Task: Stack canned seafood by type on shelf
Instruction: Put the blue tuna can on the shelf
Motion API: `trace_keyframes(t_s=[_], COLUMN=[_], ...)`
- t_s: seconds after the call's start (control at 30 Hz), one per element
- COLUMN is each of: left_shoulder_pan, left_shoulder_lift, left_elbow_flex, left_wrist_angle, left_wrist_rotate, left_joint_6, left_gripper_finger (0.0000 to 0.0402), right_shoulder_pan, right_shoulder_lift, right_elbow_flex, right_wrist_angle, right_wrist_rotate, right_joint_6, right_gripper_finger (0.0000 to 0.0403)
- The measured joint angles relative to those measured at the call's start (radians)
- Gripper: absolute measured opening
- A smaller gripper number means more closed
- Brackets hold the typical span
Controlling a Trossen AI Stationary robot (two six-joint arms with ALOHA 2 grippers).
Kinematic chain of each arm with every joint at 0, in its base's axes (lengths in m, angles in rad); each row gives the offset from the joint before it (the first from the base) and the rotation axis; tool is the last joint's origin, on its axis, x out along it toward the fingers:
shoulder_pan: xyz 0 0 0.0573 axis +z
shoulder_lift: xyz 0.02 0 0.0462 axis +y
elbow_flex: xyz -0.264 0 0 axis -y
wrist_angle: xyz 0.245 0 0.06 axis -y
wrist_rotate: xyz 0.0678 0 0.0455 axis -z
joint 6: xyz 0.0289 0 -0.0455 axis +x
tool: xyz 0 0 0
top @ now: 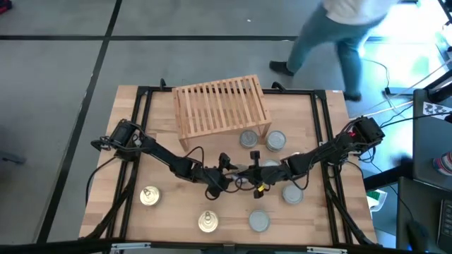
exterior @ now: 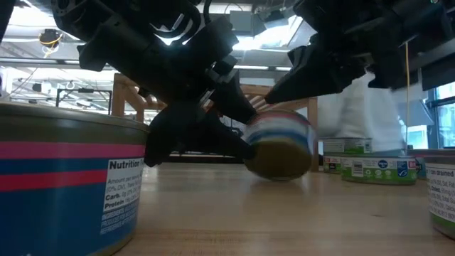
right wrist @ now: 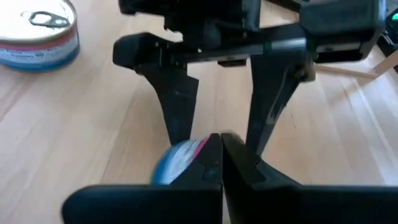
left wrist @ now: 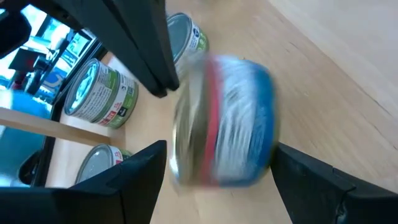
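A blue, red and white striped tin [left wrist: 230,124] with a gold top is tipped onto its side at the table's middle, blurred in both the left wrist view and the low view [exterior: 279,146]. My left gripper [left wrist: 221,168] comes from the table's left and has the tin between its fingers. My right gripper [right wrist: 221,158] comes from the table's right, shut, with its tips at the same tin [right wrist: 180,158]. The slatted wooden shelf [top: 222,107] stands at the far side with no tin on it. My left gripper has the tin between its two fingers, one at the gold top end [left wrist: 180,143], the other at the opposite flat end [left wrist: 270,124]. The fingers slant down from the table's left. The tin is tipped over, its lower rim [exterior: 277,175] at the tabletop. My right gripper meets the tin's upper side [right wrist: 186,152] with its shut fingertips, slanting down from the table's right. The fingers themselves hide the exact spot, so I cannot tell if they press on the rim or the wall.
Two gold-topped tins [top: 149,195] [top: 207,223] stand at the near left. Silver-topped tins [top: 276,140] stand in front of the shelf [top: 250,139] and at the near right [top: 294,192] [top: 260,221]. A person [top: 332,35] walks beyond the far edge.
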Motion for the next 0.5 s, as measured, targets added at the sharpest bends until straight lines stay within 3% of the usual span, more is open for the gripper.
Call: trace_keyframes(t_s=[0.5], left_shoulder_pan=[0.013], left_shoulder_lift=[0.000], left_elbow_flex=[0.000], left_wrist_angle=[0.002], left_wrist_rotate=[0.000], left_joint_6=[-0.015], left_gripper_finger=[0.0280], right_shoulder_pan=[0.003], right_shoulder_lift=[-0.011], right_elbow_flex=[0.000], right_wrist_angle=[-0.009], right_wrist_rotate=[0.003], right_joint_6=[-0.014], right_gripper_finger=[0.0002])
